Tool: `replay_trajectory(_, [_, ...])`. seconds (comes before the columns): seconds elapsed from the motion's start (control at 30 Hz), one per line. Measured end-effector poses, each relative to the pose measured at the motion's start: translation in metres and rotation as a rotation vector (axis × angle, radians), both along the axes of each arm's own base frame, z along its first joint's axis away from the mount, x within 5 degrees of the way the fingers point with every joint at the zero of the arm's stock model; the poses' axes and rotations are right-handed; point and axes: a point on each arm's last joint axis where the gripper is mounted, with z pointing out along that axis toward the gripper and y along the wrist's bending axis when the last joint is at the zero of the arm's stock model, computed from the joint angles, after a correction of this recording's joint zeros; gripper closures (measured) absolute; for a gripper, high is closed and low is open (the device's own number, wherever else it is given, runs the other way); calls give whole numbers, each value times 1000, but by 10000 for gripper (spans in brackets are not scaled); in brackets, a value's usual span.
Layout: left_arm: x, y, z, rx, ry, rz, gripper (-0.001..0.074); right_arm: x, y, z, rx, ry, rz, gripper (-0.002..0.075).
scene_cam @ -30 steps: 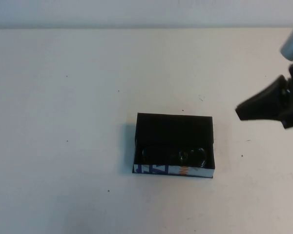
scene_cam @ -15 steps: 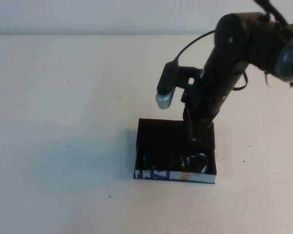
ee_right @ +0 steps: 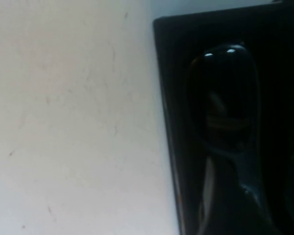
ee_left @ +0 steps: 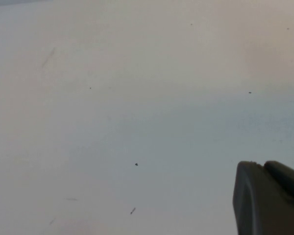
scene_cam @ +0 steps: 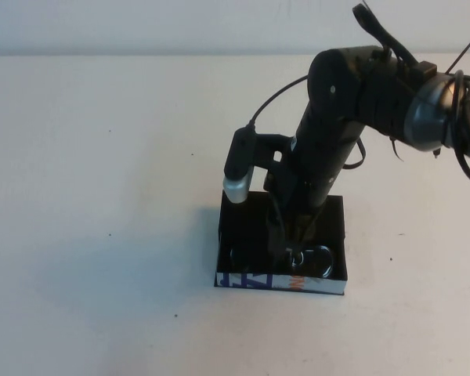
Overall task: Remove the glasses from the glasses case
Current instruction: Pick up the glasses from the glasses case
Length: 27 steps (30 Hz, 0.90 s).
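Observation:
The glasses case (scene_cam: pixel 251 279) is a shallow black box near the middle of the table, its white front wall printed in blue and orange. The dark glasses (scene_cam: pixel 321 259) lie inside along that front wall. My right gripper (scene_cam: pixel 288 244) reaches down into the case and is right over the middle of the glasses. In the right wrist view the case rim (ee_right: pixel 164 98) and a glossy lens of the glasses (ee_right: pixel 225 93) show close up. My left gripper (ee_left: pixel 264 169) is out of the high view and hangs over bare table, fingertips together.
The white table (scene_cam: pixel 102 196) spreads around the case with only small dark specks on it. The right arm and its cable (scene_cam: pixel 360 102) lean over the back of the case from the far right. The table's far edge runs along the top.
My right arm swung in from the right edge and came down into the case. In the last half second it shifted slightly left and lower, onto the glasses. The case has not moved.

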Motion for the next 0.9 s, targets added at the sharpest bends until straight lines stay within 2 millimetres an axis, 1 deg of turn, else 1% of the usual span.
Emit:
replay_trajectory(0.07, [0,0,0,0,0,0,740,-2,-1,-6,-11,20,2,436])
replay_trajectory(0.1, [0,0,0,0,0,0,740,-4,-2,-9,-16,32,1,428])
replay_trajectory(0.27, [0,0,0,0,0,0,740,-7,-5,-19,-44,52,3,436])
replay_trajectory(0.67, [0,0,0,0,0,0,740,0,-3,-20,-23,-12,-8,438])
replay_trajectory(0.9, [0,0,0,0,0,0,740,7,1,-44,-39,5,-14,438])
